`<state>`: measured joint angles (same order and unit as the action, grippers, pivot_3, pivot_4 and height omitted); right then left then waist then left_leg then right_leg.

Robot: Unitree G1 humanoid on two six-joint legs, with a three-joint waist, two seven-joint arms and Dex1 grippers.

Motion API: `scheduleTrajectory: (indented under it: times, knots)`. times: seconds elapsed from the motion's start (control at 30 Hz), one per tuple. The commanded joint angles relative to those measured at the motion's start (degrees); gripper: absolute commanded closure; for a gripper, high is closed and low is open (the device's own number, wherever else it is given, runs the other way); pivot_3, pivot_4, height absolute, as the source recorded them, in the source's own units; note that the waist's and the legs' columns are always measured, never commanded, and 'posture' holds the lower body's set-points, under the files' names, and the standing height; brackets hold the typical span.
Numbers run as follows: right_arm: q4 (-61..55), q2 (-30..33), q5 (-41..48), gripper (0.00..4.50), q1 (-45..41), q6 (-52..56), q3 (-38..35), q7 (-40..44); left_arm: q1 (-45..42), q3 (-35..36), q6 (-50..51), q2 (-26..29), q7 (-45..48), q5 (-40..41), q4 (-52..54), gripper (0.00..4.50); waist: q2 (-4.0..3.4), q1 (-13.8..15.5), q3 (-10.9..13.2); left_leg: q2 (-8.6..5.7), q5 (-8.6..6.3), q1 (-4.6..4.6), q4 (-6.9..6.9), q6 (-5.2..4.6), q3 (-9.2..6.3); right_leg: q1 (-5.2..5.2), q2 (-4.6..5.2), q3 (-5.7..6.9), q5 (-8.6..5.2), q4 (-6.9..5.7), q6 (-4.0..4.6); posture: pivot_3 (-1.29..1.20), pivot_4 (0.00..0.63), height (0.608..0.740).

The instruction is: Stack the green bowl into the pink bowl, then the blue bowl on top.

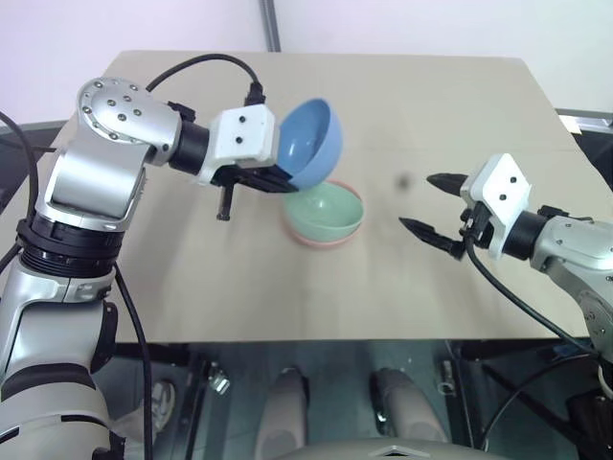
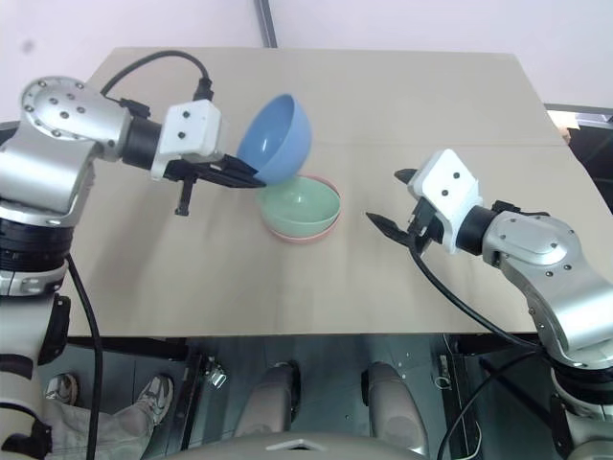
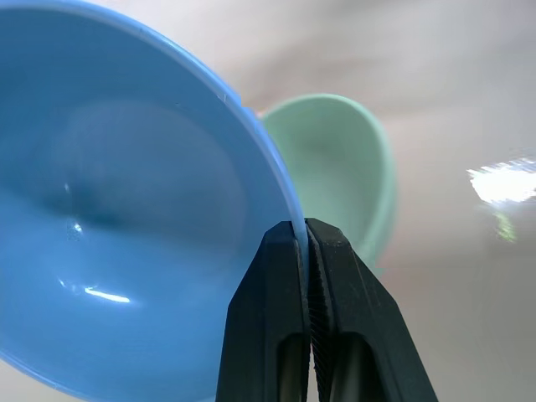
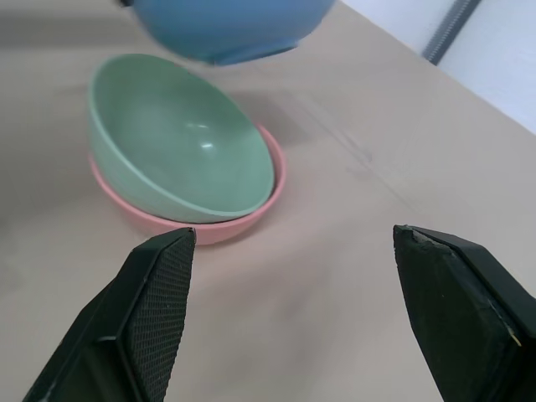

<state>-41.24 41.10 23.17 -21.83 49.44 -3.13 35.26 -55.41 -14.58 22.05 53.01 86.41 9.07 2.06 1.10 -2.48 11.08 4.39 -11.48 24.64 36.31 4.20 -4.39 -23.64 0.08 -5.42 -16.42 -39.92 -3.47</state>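
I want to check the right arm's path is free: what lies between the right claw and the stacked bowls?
Bare table: the right wrist view shows nothing between the open right claw and the green bowl nested in the pink bowl.

You see silver metal arms with black joint rings, white boxy wrist housings dotted with small black screws, black cables looping along them, and tapered black fingers [image 4: 155, 314] with ribbed pads.

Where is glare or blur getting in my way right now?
Left wrist view: bright glare patch on the table, background soft, highlights inside the blue bowl. Right wrist view: small glint in the green bowl, the blue one's edge smeared. Left eye view: the right hand slightly blurred; the pink bowl legible.
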Motion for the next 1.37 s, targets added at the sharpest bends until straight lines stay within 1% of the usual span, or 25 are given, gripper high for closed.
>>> scheduleTrajectory:
  times: [0.03,0.1,0.17,0.2,0.23,0.27,0.3,0.43,0.53,0.57,0.6,0.63,0.7,0.73,0.77,0.8,0.83,0.87,0.93,0.97,1.07,1.13,1.27,1.3,1.37]
  knots:
    - [-3.1,0.5,0.3,0.41,1.1,-0.2,-2.7,-1.7,0.0,-0.9,-4.7,-0.4,2.0,-0.6,1.3,4.39,0.0,0.1,0.0,0.0,0.0,0.02,0.0,0.0,-0.02,0.0,0.0,0.02,0.0,0.01,0.0,0.0,0.15,0.74]
    - [-4.0,0.8,0.4,0.41,2.0,0.1,-3.0,-2.2,0.3,-1.3,-5.7,-1.4,3.0,0.3,1.0,4.39,0.0,0.2,0.0,0.0,0.0,0.04,0.0,0.0,-0.03,0.0,0.01,0.03,0.0,0.04,0.01,0.0,0.15,0.74]
    - [-4.8,0.9,0.7,0.41,2.8,0.6,-3.7,-2.7,0.5,-1.4,-8.4,-2.5,3.1,0.2,0.7,3.82,0.0,0.1,0.0,0.0,0.0,0.04,0.0,0.0,-0.03,0.0,0.01,0.03,0.0,0.04,0.01,0.0,0.15,0.74]
    - [-5.3,1.1,0.9,0.41,3.4,0.8,-4.2,-2.9,0.1,-1.2,-9.2,-3.8,1.7,-0.4,0.0,3.66,0.0,0.2,0.0,0.0,0.0,0.05,0.0,0.0,-0.04,0.0,0.01,0.04,0.0,0.04,0.01,0.0,0.15,0.74]
    - [-5.7,1.3,1.0,0.41,3.9,1.0,-4.6,-3.0,-0.3,-0.9,-9.5,-5.0,0.5,-0.6,-0.5,3.22,0.0,0.2,0.0,0.0,0.0,0.05,0.01,0.0,-0.04,0.0,0.01,0.05,0.0,0.04,0.01,0.0,0.15,0.74]
    - [-6.0,1.4,1.1,0.41,4.3,1.1,-5.0,-3.1,-0.8,-0.5,-9.5,-5.9,-0.3,-0.7,-1.0,2.66,0.01,0.2,0.0,-0.01,0.0,0.04,0.03,0.0,-0.05,0.02,0.01,0.05,0.0,0.03,0.01,0.0,0.15,0.74]
    - [-6.2,1.5,1.3,0.41,4.6,1.3,-5.2,-3.2,-1.3,-0.2,-9.3,-6.5,-0.8,-0.6,-1.3,2.32,0.01,0.2,0.0,-0.01,0.0,0.04,0.06,0.0,-0.06,0.03,0.01,0.06,0.01,0.03,0.0,0.0,0.15,0.74]
    - [-6.2,2.0,1.8,0.41,5.1,1.5,-5.6,-3.4,-1.2,2.6,-3.1,-4.4,-1.4,1.1,-0.3,2.32,0.0,-0.2,0.0,-0.01,0.0,0.02,0.08,0.0,-0.06,0.04,0.0,0.05,0.01,-0.02,0.0,0.0,0.15,0.74]
    - [-5.9,2.4,2.3,0.41,5.5,0.9,-5.8,-2.9,0.9,7.4,1.1,-2.6,-4.1,4.0,1.4,2.32,-0.01,-0.4,0.0,0.0,0.0,0.0,0.05,0.0,-0.07,0.03,-0.01,0.06,0.0,-0.02,0.0,0.0,0.15,0.74]
    - [-5.7,2.6,2.4,0.41,5.7,0.4,-5.8,-2.6,2.3,10.4,2.0,-3.2,-7.4,4.8,1.8,2.32,-0.02,-0.4,0.0,0.0,0.0,0.0,0.05,0.0,-0.07,0.04,-0.01,0.06,0.0,-0.02,0.0,0.0,0.15,0.74]
    - [-5.5,2.7,2.4,0.41,6.0,-0.2,-5.9,-2.4,4.0,15.7,5.5,-5.5,-10.2,10.0,1.5,2.32,-0.03,-0.3,0.0,0.0,0.0,0.02,0.05,0.0,-0.08,0.04,0.0,0.06,0.0,0.0,0.0,0.0,0.15,0.74]
    - [-5.2,2.8,2.3,0.41,6.3,-0.8,-6.0,-2.2,5.2,19.4,8.2,-7.3,-12.3,13.9,1.5,2.32,-0.04,-0.1,0.0,0.0,0.0,0.02,0.06,0.0,-0.08,0.05,0.01,0.06,0.0,0.01,0.0,0.0,0.15,0.74]
    - [-4.2,2.7,4.1,0.41,6.7,-0.6,-6.0,-0.6,12.1,27.5,13.1,-8.1,-17.9,17.1,1.7,2.32,-0.06,-0.2,0.0,0.0,0.0,0.04,0.11,0.0,-0.11,0.07,0.02,0.11,0.0,0.0,-0.01,0.0,0.15,0.74]
    - [-3.4,3.0,5.0,0.41,6.7,-0.5,-6.0,0.5,16.9,29.8,13.0,-6.7,-18.1,17.0,2.7,2.32,-0.06,-0.4,0.0,0.0,0.0,-0.01,0.1,-0.01,-0.07,0.09,0.02,0.06,0.0,0.0,-0.01,0.0,0.15,0.74]
    - [-2.6,3.0,5.5,0.21,6.8,-0.9,-6.3,1.0,20.6,33.8,14.1,-7.4,-18.7,20.4,4.3,2.24,-0.06,-0.5,0.0,0.01,0.0,-0.05,0.09,-0.01,-0.08,0.11,0.01,0.06,0.01,-0.02,0.0,0.0,0.15,0.74]
    - [-1.9,2.3,7.1,0.21,7.0,-0.7,-7.1,1.6,24.1,36.5,15.5,-7.2,-18.1,23.2,6.3,2.24,-0.06,-0.6,0.0,0.01,0.0,-0.08,0.07,-0.01,-0.07,0.11,0.01,0.05,0.01,-0.03,0.0,0.0,0.15,0.74]
    - [-1.3,1.9,8.5,0.0,7.3,-0.6,-7.8,2.3,27.3,38.4,16.7,-6.8,-17.5,25.3,7.9,1.77,-0.05,-0.8,0.0,0.01,0.0,-0.05,0.07,0.0,-0.11,0.1,0.01,0.11,0.01,-0.02,0.0,0.0,0.15,0.74]
    - [-0.7,2.2,9.5,0.0,7.7,-0.6,-8.4,3.2,31.0,40.1,16.6,-6.7,-17.7,26.2,9.6,1.46,-0.01,-0.7,0.0,0.04,0.0,-0.03,0.08,0.0,-0.1,0.11,0.02,0.11,0.01,-0.04,0.01,0.0,0.15,0.74]
    - [0.3,3.3,11.0,0.0,9.0,-0.7,-9.9,4.9,36.1,42.2,15.8,-6.8,-19.1,27.1,11.6,0.59,-0.01,0.0,0.0,0.03,0.0,0.02,0.1,0.0,-0.17,0.1,0.03,0.19,0.01,-0.02,0.01,0.0,0.15,0.74]
    - [0.7,3.8,11.8,0.0,10.0,-0.7,-11.2,5.8,38.3,43.7,16.0,-7.0,-19.8,28.0,12.4,0.06,0.02,0.3,0.0,0.02,0.0,-0.02,0.1,0.0,-0.16,0.15,0.04,0.19,0.01,-0.01,0.01,0.0,0.15,0.74]
    - [2.2,6.9,10.7,0.0,14.7,-3.2,-16.1,8.7,47.4,50.1,13.0,-6.8,-19.9,27.9,14.9,0.06,0.02,0.7,-0.1,0.01,0.0,-0.03,0.11,0.0,-0.22,0.2,0.06,0.27,0.01,0.06,0.01,0.0,0.15,0.74]
    - [3.1,9.6,12.3,0.0,17.8,-3.7,-19.2,12.6,53.0,52.5,15.0,-4.9,-18.9,28.9,15.9,0.06,0.02,0.5,-0.1,-0.01,-0.01,-0.08,0.08,0.0,-0.18,0.23,0.1,0.24,0.0,0.08,0.02,0.0,0.15,0.74]
    - [4.8,11.6,14.9,0.0,20.0,-4.1,-23.2,15.6,57.5,53.6,12.9,-3.4,-17.3,30.3,17.1,0.06,0.04,0.5,-0.1,0.01,-0.01,-0.22,0.08,0.0,-0.21,0.28,0.07,0.28,-0.02,0.01,0.0,0.0,0.15,0.74]
    - [5.4,12.1,14.7,0.0,19.9,-4.5,-23.5,16.0,58.1,53.2,12.3,-3.2,-17.4,30.0,17.1,0.06,0.03,0.5,-0.1,0.0,-0.01,-0.28,0.08,0.0,-0.18,0.32,0.07,0.25,-0.04,0.01,-0.04,0.0,0.15,0.74]
    - [6.2,13.0,13.7,0.0,19.3,-5.6,-22.5,16.0,58.3,51.8,10.6,-3.7,-18.0,29.7,17.5,0.06,0.04,0.4,-0.1,0.01,-0.01,-0.7,0.07,0.0,-0.1,0.69,0.08,0.16,-0.25,0.05,-0.06,0.0,0.15,0.74]
